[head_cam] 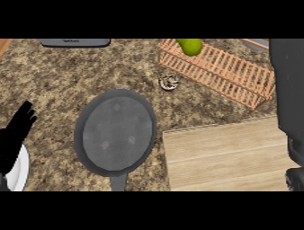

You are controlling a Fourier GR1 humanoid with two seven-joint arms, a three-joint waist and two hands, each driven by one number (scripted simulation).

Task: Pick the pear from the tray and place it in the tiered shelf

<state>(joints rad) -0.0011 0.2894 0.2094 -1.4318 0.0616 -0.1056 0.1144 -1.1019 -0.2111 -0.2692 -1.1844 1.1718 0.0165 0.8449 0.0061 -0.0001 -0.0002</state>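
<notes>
Pear (190,46): yellow-green, smooth, rounded. It sits at the far end of the tiered shelf (222,72), within the slatted frame at its upper left corner; the top of the fruit is cut by the view's edge. No hand touches it. Judged from this, the placing looks done or all but done; what is left is at most pulling the arm clear. Whether the pear rests settled on a tier or only against the slats, I cannot tell.

Shelf: pale orange wood, thin parallel slats, long and lying at a slant across the counter (61,76).

Near the shelf's left side: a small round object (170,82), mottled brown and white, too small to identify.

Below the shelf: a light wooden board (224,155), straight-grained, rectangular.

Left of the shelf, well apart: a dark grey oval frying pan, matte, raised rim, short handle toward the view's lower edge. It holds nothing.

Counter: speckled brown granite.

Right arm: a large grey forearm (299,94) beside the shelf's right end; its hand does not show.

Left hand (12,130): black, far left of the shelf, fingers straight and spread apart, upward, resting over a white plate (20,173).
</notes>
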